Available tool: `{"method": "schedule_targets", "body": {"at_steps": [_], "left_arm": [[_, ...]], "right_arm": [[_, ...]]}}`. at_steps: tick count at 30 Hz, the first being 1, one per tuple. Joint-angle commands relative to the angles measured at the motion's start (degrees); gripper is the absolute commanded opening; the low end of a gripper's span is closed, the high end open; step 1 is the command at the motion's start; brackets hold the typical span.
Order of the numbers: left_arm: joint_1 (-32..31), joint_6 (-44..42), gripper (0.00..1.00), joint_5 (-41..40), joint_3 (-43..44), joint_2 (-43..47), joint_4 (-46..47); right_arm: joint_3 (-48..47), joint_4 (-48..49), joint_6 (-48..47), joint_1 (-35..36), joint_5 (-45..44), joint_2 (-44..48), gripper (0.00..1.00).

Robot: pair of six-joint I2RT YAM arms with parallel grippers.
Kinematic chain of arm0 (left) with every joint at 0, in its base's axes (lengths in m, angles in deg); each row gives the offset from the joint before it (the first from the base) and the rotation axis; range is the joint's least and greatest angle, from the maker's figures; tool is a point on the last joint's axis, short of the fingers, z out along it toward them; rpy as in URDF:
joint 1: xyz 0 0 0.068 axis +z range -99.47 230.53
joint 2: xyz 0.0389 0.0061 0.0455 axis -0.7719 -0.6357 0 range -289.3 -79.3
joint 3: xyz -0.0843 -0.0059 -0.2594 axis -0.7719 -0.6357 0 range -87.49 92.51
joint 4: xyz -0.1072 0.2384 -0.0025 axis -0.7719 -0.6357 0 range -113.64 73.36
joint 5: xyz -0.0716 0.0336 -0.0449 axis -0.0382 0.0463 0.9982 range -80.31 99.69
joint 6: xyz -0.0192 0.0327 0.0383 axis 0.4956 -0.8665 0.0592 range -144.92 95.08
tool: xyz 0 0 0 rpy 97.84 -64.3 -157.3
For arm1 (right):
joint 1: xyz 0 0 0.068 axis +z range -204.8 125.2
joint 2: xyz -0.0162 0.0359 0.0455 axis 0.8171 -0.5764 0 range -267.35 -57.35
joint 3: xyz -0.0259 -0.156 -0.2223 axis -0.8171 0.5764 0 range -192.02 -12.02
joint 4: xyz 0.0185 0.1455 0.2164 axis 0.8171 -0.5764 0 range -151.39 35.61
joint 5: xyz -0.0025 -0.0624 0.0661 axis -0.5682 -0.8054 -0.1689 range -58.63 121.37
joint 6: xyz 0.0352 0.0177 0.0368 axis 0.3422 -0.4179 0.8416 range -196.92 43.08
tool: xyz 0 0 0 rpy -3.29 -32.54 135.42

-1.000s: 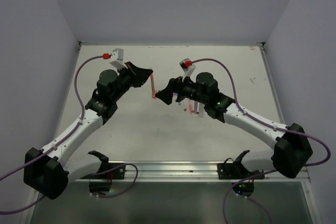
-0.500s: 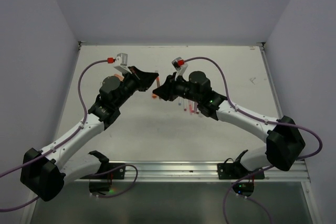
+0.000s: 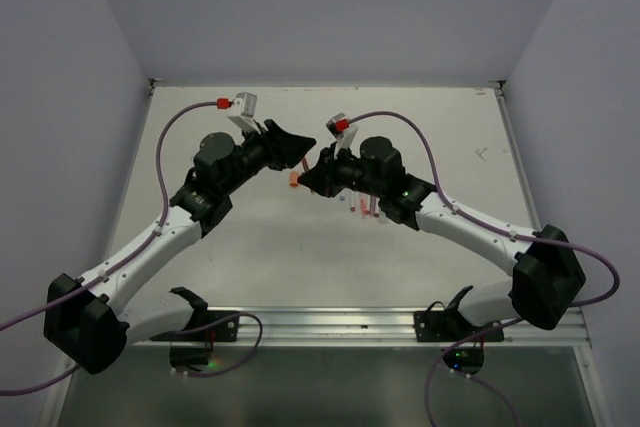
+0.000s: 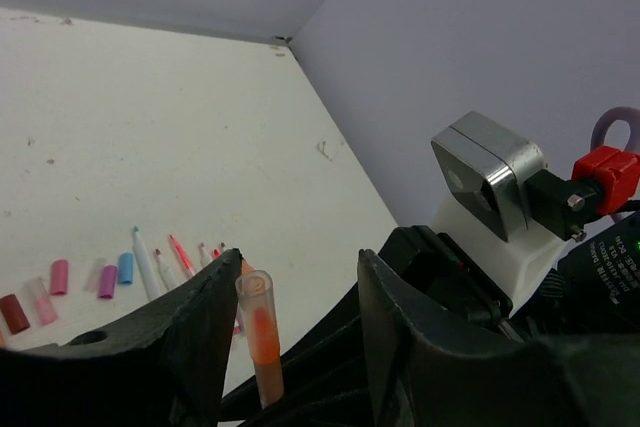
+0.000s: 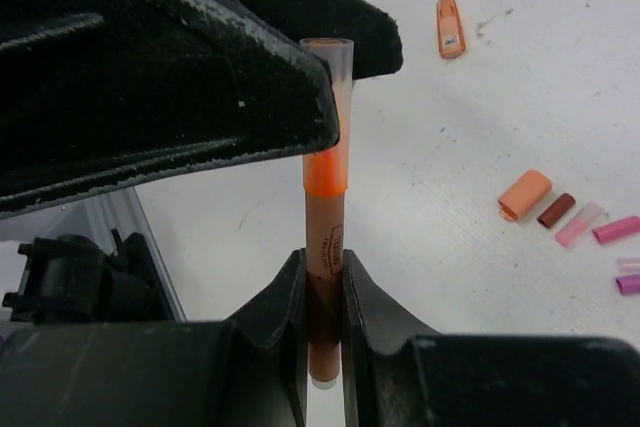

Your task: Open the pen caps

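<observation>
The thick orange plastic marker is clamped in the right gripper, its pale end between the parted left gripper.

Above the middle of the desk, the left pincer and right pincer faced each other tip to tip. The thick marker ran between them, its lower barrel clamped in the right pincer and its top in the left pincer's gap, beside one finger. Down on the desk, loose caps lay off to the marker's side, next to a row of thin pens.
</observation>
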Motion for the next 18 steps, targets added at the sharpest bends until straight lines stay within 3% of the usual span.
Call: {"method": "schedule_targets", "body": {"at_steps": [1, 12, 18], "left_arm": [[-0.11, -3.78, 0.55, 4.92, 4.4, -0.63, -3.2], [-0.11, -4.14, 0.54, 7.91, 4.05, -2.83, -4.53], [-0.11, -4.05, 0.38, 7.56, 3.08, -2.92, -3.92]], "right_arm": [[-1.67, -3.46, -4.63, 0.29, 0.25, 3.08, 0.0], [-2.46, -4.88, -6.3, 0.29, 0.07, 3.61, 0.0], [-2.29, -4.26, -5.86, 0.29, -0.81, 3.7, 0.0]]}}
